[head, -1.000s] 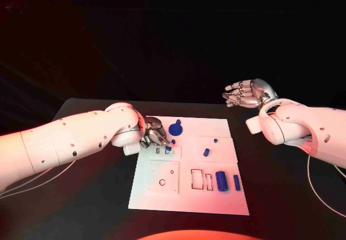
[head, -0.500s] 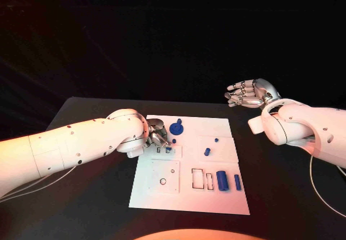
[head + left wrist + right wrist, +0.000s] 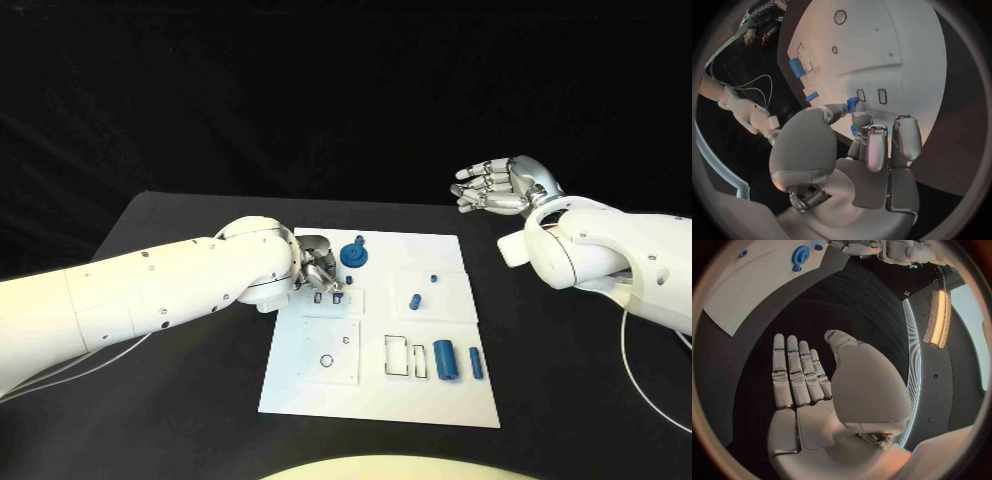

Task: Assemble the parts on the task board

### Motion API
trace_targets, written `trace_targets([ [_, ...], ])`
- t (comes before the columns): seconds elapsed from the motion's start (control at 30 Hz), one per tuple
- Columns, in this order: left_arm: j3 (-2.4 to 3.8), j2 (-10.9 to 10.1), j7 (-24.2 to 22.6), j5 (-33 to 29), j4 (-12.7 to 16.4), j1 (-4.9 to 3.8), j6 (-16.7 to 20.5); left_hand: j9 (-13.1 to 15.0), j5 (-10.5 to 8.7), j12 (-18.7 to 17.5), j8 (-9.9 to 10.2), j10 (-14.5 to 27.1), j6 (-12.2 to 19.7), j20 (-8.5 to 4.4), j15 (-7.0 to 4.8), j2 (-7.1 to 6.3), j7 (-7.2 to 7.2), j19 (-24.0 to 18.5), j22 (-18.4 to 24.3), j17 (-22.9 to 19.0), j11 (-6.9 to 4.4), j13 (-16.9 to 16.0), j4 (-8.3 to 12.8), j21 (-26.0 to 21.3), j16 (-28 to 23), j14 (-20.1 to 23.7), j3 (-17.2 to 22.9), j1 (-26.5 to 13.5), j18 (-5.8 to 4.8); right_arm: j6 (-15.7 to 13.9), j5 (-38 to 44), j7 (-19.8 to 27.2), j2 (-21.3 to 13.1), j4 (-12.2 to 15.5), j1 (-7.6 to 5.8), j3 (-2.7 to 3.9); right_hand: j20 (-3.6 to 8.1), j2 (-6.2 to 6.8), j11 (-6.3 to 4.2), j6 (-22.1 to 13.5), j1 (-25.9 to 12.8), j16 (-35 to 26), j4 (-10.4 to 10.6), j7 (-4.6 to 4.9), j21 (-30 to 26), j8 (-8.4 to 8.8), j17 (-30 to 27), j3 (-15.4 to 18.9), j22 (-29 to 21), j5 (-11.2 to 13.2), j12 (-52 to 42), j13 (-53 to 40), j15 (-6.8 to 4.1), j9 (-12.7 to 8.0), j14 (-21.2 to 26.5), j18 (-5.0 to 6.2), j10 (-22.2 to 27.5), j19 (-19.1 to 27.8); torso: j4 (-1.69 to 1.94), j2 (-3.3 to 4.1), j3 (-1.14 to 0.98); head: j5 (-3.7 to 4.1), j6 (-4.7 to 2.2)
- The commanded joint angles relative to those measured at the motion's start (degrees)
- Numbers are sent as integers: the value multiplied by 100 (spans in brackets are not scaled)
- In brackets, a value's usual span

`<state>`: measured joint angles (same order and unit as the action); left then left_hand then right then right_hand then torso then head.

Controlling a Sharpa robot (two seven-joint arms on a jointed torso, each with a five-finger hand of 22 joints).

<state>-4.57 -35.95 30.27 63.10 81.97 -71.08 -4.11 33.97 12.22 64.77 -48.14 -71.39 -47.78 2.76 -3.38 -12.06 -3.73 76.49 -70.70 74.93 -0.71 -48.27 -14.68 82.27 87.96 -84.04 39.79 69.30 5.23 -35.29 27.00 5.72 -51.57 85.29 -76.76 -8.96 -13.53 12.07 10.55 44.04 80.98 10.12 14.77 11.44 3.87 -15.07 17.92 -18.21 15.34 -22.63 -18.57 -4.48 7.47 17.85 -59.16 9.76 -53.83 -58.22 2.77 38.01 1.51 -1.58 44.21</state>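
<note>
we judge the job only partly done: on the task board (image 3: pixel 378 400) a blue gear (image 3: pixel 355 257) sits near the far edge, two small blue pegs (image 3: pixel 414 301) stand mid-board, and two blue blocks (image 3: pixel 446 360) lie by outlined slots that look unfilled. our left hand (image 3: pixel 319 272) is over the board's far-left area, pinching a small blue part (image 3: pixel 852 104) between thumb and fingertip above two little slots — not yet seated, we think. our right hand (image 3: pixel 495 186) hovers off the surface, fingers apart, holding nothing.

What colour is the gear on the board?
Blue; the gear shows best in the head view, on the white board.
</note>
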Motion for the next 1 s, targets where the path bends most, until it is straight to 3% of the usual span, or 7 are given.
trace_targets([
  [0.03,0,3,-14,120,16,3,-191,13,55,28,-2,-50,-44,-14,-56,-13,13,51,-10,1134,-2,-24,1199,26,21,-485,1210,-53,-92,90,27,63,8,-2,3,1,-16,20,17,-21,-57,-24,7,313,-12,34,-7,-31,-9,1,35,8,26,-8,-6,69,13,22,-9,6,-3,2,6],
  [0.2,-2,-19,-1,130,18,4,-305,19,132,42,0,-79,-67,-21,-63,-33,20,59,-19,1139,-9,-54,1230,30,23,-487,1235,-88,-94,64,26,75,5,2,3,0,-16,21,17,-21,-57,-25,7,313,-12,34,-8,-32,-10,2,35,9,27,-9,-6,68,14,22,3,-1,0,31,37],
  [0.53,-5,-18,12,135,-6,7,-397,31,346,75,10,-148,-121,-37,-78,-64,36,103,-73,1145,-26,-128,1283,52,26,-490,1264,-175,-106,52,27,88,-1,6,3,0,-15,12,12,-5,-45,-32,-8,307,-7,30,-25,-54,-38,-21,37,28,22,-15,-26,72,-2,13,-2,-2,1,31,29],
  [1.0,-15,14,22,112,-35,22,-476,33,376,75,11,-153,-128,-39,-80,-66,38,107,-79,1142,-29,-131,1290,54,24,-490,1266,-187,-107,54,34,91,4,-1,3,0,-14,9,9,4,-45,-34,-12,305,-4,27,-32,-63,-51,-30,37,36,19,-18,-38,73,-12,6,3,1,3,47,34],
])
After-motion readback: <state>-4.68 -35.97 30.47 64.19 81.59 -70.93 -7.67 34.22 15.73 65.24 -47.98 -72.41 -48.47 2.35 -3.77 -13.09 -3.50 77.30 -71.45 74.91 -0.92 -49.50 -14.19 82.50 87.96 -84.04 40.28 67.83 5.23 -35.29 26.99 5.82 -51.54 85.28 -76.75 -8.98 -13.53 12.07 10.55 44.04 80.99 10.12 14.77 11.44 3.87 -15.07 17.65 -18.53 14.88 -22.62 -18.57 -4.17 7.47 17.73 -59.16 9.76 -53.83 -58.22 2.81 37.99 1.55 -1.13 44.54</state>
